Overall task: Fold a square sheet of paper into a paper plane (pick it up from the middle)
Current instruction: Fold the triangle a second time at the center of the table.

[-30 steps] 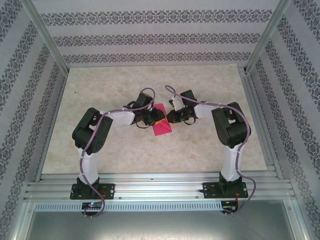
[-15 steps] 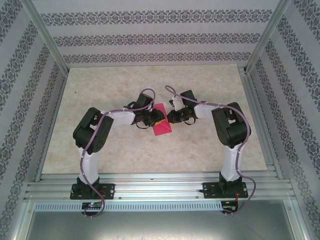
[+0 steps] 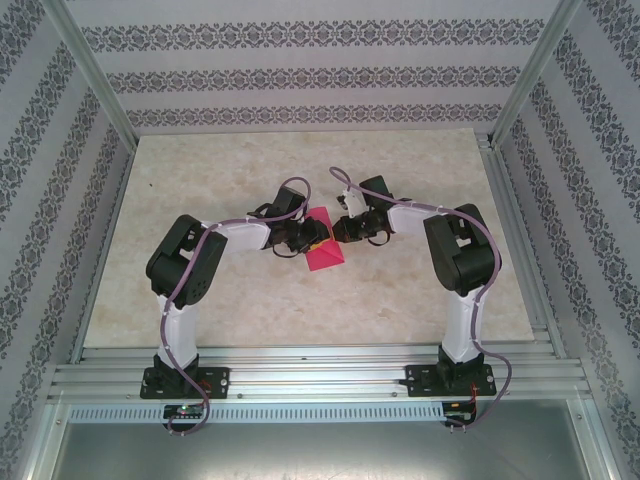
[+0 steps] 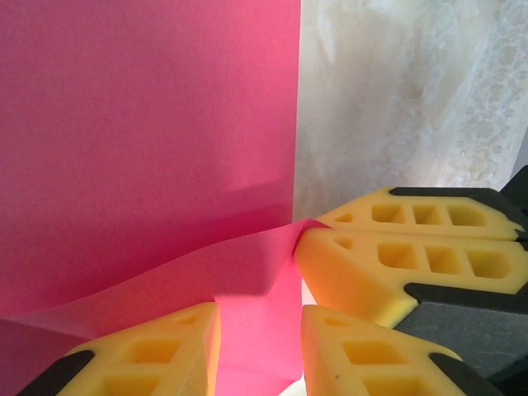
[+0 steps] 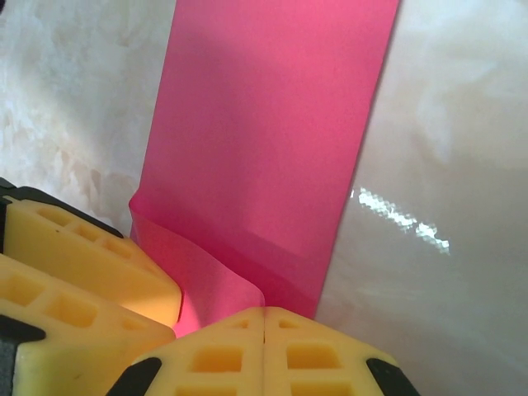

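Tabletop (image 3: 220, 290) of pale marbled pattern carries the square sheet of paper (image 3: 326, 256) near its middle, between the two arms, which reach in toward each other from either side. From above, the magenta-pink sheet lies at a slant. Its left part is hidden by the left gripper (image 3: 311, 240), and the middle of its right edge lies at the right gripper (image 3: 341, 231).

In the left wrist view the sheet (image 4: 148, 124) lies flat on the table with a straight right edge. Near the camera part of it is lifted into a shallow flap (a soft curl, not a sharp crease). The left gripper (image 4: 260, 313) has its yellow pads parted, with pink paper showing in the gap between them; whether the pads press on it cannot be told. Just beside it, the right gripper (image 4: 307, 231) comes in from the right with its jaws pressed together, and the tip of the flap runs into the seam between them.

The right wrist view agrees: the right gripper (image 5: 264, 312) has its pads closed face to face, and the raised edge of the sheet (image 5: 272, 115) ends at their tips, pinched there. The left gripper's fingers (image 5: 87, 256) sit just beside the flap's left end.
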Robot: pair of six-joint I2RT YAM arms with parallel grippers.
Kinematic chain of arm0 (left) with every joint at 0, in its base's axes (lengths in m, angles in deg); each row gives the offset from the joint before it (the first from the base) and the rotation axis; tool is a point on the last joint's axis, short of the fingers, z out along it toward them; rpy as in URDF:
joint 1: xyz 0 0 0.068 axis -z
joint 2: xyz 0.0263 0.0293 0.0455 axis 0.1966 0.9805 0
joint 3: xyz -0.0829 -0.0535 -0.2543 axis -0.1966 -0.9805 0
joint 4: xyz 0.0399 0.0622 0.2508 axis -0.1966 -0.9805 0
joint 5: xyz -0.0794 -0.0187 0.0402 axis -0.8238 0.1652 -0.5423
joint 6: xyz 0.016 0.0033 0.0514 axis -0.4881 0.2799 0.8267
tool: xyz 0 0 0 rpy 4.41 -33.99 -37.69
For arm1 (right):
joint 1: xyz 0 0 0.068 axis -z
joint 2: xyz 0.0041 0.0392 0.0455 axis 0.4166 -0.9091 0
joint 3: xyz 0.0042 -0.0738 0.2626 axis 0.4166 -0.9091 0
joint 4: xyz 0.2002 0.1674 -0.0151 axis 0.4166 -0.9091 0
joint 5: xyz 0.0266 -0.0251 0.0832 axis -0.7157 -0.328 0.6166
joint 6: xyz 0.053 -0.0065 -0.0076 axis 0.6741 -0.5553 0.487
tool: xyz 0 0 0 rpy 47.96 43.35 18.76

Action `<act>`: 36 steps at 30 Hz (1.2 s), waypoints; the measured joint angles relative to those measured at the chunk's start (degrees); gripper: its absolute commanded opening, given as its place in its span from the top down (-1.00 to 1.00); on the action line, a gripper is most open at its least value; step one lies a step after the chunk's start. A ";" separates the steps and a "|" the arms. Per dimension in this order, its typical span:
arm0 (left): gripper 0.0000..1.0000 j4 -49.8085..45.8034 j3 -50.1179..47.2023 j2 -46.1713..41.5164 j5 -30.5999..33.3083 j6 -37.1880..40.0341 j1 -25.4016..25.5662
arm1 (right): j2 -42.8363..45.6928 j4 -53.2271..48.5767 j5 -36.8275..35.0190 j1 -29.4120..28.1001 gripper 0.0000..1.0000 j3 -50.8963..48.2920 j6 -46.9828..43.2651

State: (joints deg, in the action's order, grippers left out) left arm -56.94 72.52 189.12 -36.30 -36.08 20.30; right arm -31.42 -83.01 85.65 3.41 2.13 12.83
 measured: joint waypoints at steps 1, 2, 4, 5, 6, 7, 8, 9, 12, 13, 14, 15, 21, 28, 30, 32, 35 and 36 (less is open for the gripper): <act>0.33 0.00 0.00 0.00 0.00 0.00 0.00 | -0.15 -0.28 0.09 0.00 0.89 0.22 0.00; 0.33 0.00 0.00 0.00 0.00 0.00 0.00 | -0.42 -0.63 0.13 0.00 0.89 0.50 -0.02; 0.32 0.02 0.00 0.00 -0.02 -0.02 0.00 | -1.01 -1.38 0.15 0.00 0.90 0.98 -0.04; 0.29 0.02 0.00 0.00 -0.04 -0.02 0.00 | -1.36 -1.81 0.13 0.00 0.89 1.29 -0.07; 0.26 0.02 0.00 0.00 -0.04 -0.02 0.00 | -1.62 -2.14 0.15 -0.02 0.90 1.44 -0.24; 0.26 0.02 0.00 0.00 -0.02 -0.02 0.00 | -1.70 -2.27 0.15 -0.02 0.90 1.44 -0.35; 0.25 0.02 0.00 -0.02 -0.02 -0.02 0.00 | -1.70 -2.40 0.15 -0.02 0.89 1.44 -0.46; 0.24 0.02 -0.02 -0.11 0.02 -0.02 0.00 | -1.70 -2.38 0.15 -0.02 0.90 1.44 -0.46; 0.18 -0.02 -0.02 -0.57 0.57 0.17 0.00 | -1.70 -2.43 0.13 -0.02 0.89 1.44 -0.61; 0.17 0.02 -0.02 -0.72 0.66 0.20 0.00 | -1.70 -2.45 0.13 -0.02 0.90 1.44 -0.72; 0.16 0.04 -0.02 -0.98 0.68 0.20 0.00 | -1.70 -2.45 0.11 -0.02 0.90 1.44 -0.90; 0.17 0.13 -0.07 -1.27 0.68 0.20 0.00 | -1.70 -2.45 0.11 -0.02 0.90 1.44 -0.96; 0.14 2.64 -0.70 -2.12 0.31 0.13 0.00 | -1.70 -2.60 0.11 -0.02 0.90 1.44 -1.14; 0.18 5.18 -0.79 -2.10 -0.57 -0.55 0.02 | -1.70 -2.64 0.11 -0.02 0.90 1.44 -1.31; 0.21 5.49 -0.79 -1.92 -0.70 -0.96 0.02 | -1.70 -2.64 0.11 -0.02 0.89 1.44 -1.33; 0.26 5.46 -0.79 -1.46 -0.68 -1.31 0.02 | -1.70 -2.64 0.11 -0.02 0.90 1.44 -1.33; 0.27 5.44 -1.14 -0.55 -0.55 -1.62 0.02 | -1.70 -2.69 0.11 -0.02 0.90 1.46 -1.33; 0.27 5.44 -1.53 -0.35 -0.44 -1.75 0.02 | -1.70 -2.71 0.11 -0.02 0.90 1.46 -1.33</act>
State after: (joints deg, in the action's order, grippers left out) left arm -51.50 70.99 188.77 -36.74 -37.83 20.32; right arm -33.13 -85.73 85.76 3.39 3.59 11.49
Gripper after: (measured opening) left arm 0.367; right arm 0.054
